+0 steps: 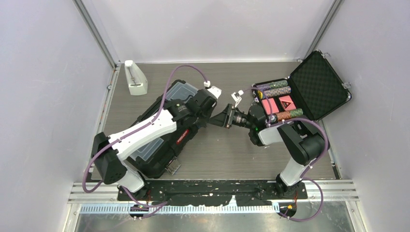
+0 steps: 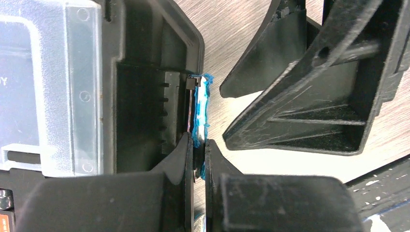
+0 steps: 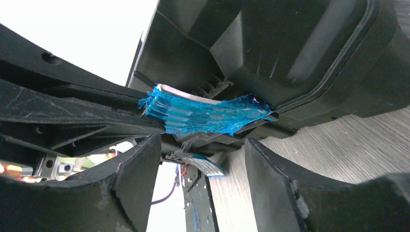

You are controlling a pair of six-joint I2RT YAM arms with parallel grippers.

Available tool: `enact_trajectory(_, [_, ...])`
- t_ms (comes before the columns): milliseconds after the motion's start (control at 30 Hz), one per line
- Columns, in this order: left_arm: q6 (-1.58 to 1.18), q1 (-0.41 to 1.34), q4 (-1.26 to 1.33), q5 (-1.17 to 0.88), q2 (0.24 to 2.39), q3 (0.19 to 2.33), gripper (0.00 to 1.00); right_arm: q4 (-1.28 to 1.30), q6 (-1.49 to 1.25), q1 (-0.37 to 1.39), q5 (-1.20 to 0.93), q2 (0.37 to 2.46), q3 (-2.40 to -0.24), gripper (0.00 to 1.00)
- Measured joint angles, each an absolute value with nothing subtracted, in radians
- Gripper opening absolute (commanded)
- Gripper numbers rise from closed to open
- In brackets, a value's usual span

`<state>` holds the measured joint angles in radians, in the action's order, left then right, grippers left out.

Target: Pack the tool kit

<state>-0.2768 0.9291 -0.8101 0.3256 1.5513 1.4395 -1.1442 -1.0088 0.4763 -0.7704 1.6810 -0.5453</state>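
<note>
The widest free room is the bare grey wood-grain tabletop point(image 1: 220, 154) in front, between the large black plastic toolbox point(image 1: 157, 162) on the left and the smaller open black foam-lined case point(image 1: 314, 84) on the right. The strip along the back wall is passable except for a white upright plastic object point(image 1: 135, 79) at its left end. The gap between toolbox and case is blocked: the left gripper point(image 2: 199, 145), pinched on the toolbox's blue-taped latch point(image 2: 200, 104), faces the spread-jawed right gripper point(image 3: 203, 145) at close quarters.

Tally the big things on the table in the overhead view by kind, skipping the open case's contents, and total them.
Robot arms: 2 (left arm, right arm)
Black cases: 2 (toolbox, open chip case)
White upright objects: 1 (white stand)
Total: 5
</note>
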Motion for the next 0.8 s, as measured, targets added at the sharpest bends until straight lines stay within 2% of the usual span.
enact_trajectory(333, [-0.369, 0.801, -0.697, 0.120, 1.436, 1.309, 0.00, -1.428, -1.141, 0.513, -0.717, 1.837, -0.491, 0.83])
enact_trajectory(533, [-0.413, 0.768, -0.657, 0.039, 1.415, 1.276, 0.00, -1.464, -1.153, 0.522, -0.696, 1.847, -0.491, 0.87])
enact_trajectory(667, [-0.447, 0.760, -0.636, -0.023, 1.412, 1.262, 0.00, -1.468, -1.152, 0.524, -0.683, 1.856, -0.491, 0.97])
enact_trajectory(800, [-0.473, 0.759, -0.620, -0.048, 1.412, 1.245, 0.00, -1.469, -1.135, 0.529, -0.669, 1.870, -0.490, 0.99])
